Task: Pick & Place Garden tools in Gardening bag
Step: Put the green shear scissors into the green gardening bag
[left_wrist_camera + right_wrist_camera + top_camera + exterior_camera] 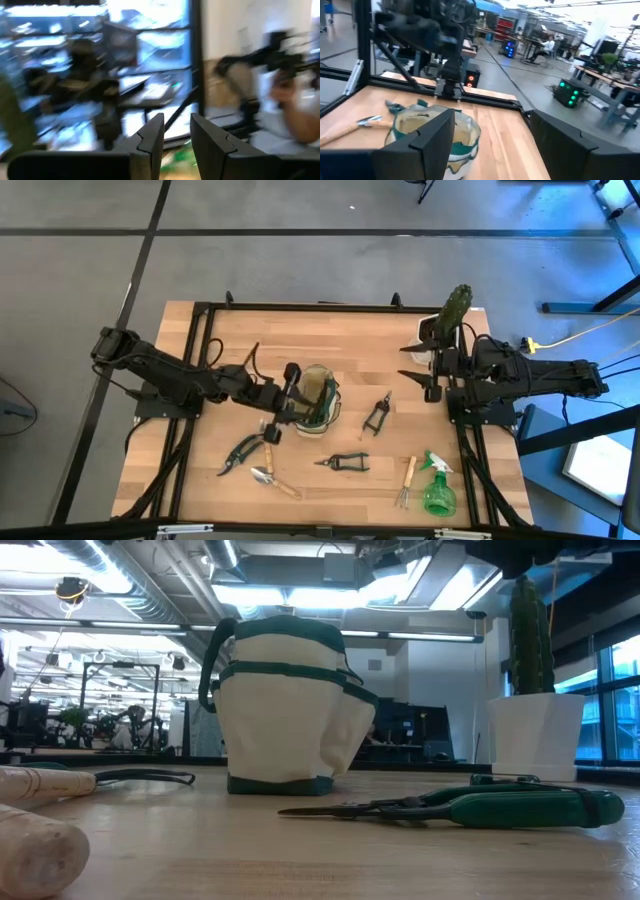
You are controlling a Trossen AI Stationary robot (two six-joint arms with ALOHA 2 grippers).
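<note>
The gardening bag (pixel 318 397) stands upright near the middle of the table (pixel 300 330), and the left hand (pixel 290 385) is in the air well above it, not touching the fabric. In the left wrist view its two fingers (pixel 152 137) stand a narrow gap apart with nothing visible between them.

Around the bag lie the tools. Green-handled pruners (pixel 243 450) and a wooden-handled trowel (pixel 272 479) rest on the table just beside the bag, on the front side beneath the left arm. Black shears (pixel 377 413) lie a little beyond the bag toward the right arm, another dark pair of shears (pixel 343 463) lies in front of it, and the hand fork (pixel 405 483) and green spray bottle (pixel 436 489) sit near the front right corner. A cactus in a white pot (pixel 452 315) stands at the back right edge.

The right hand (pixel 420 365) hovers well apart from the bag, near the pot, with fingers spread wide and empty.
</note>
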